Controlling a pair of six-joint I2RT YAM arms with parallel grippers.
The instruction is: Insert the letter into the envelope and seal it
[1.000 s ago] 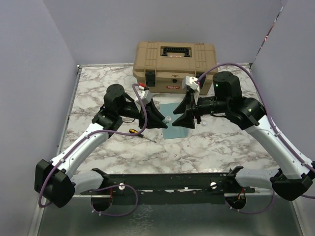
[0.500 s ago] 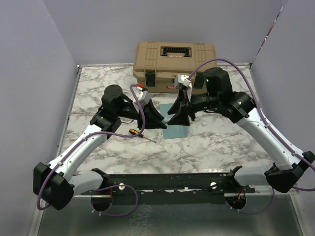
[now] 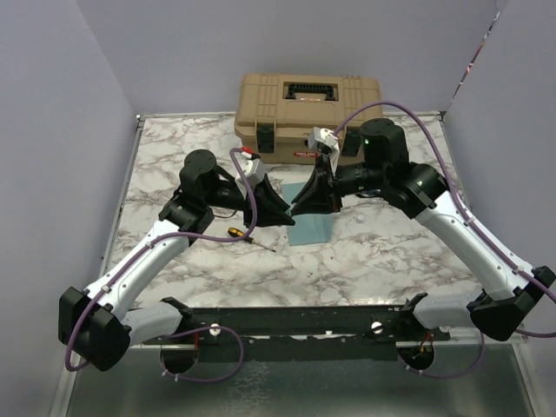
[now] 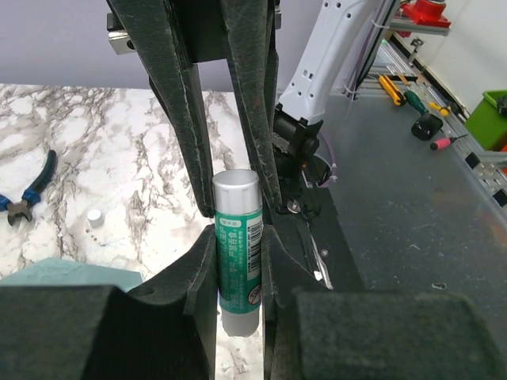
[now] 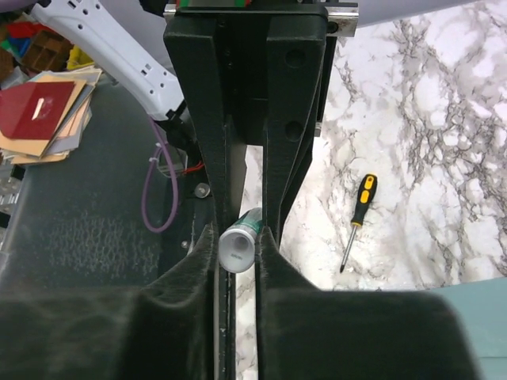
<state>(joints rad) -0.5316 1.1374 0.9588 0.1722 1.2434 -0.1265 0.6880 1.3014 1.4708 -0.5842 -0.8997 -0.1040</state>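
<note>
Envelope (image 3: pixel 314 228): flat teal paper, lying on the veined marble table (image 3: pixel 391 252) directly beneath both claws, in front of the tan ribbed case (image 3: pixel 308 104). Left gripper (image 4: pixel 238 269) is clamped on the green-labelled body of a cylindrical glue stick (image 4: pixel 238 245). Right gripper (image 5: pixel 236 249) is closing on the same stick's round white cap end.

Green glue stick (image 4: pixel 238 253) label print too small to read, toolbox (image 3: pixel 308 109) sticker illegible
</note>
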